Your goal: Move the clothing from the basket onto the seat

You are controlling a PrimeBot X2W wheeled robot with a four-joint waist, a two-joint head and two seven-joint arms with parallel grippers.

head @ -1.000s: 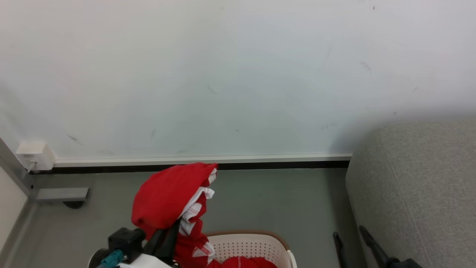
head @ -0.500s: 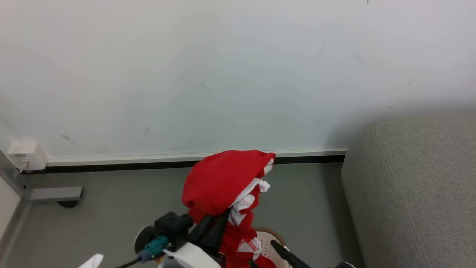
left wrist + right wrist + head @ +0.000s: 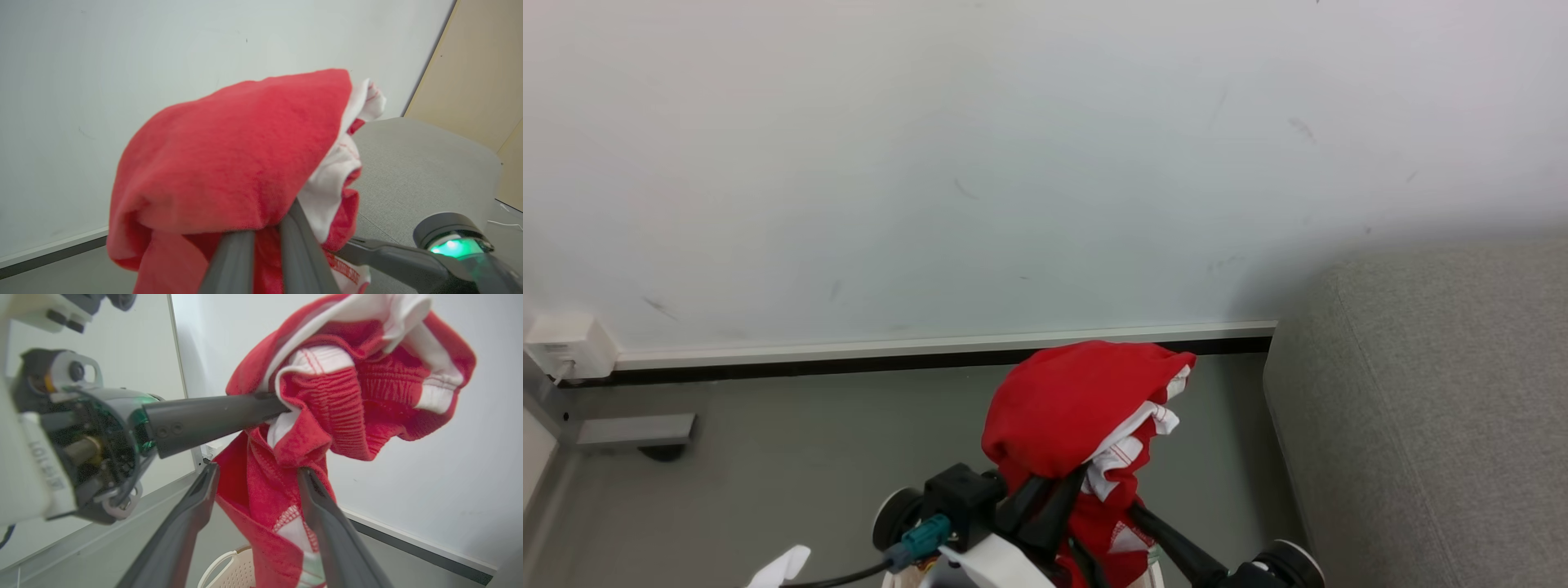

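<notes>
The clothing (image 3: 1086, 400) is held bunched in the air, clamped between the closed fingers of the left gripper (image 3: 1049, 500); its folds are draped over the fingertips and a tail hangs down; the basket (image 3: 229, 569) is seen below it; the right gripper (image 3: 258, 470) is spread wide, one finger either side of that tail; the seat (image 3: 1437, 408) lies to the right, apart from the clothing; a white wall (image 3: 931, 163) is seen behind.
</notes>
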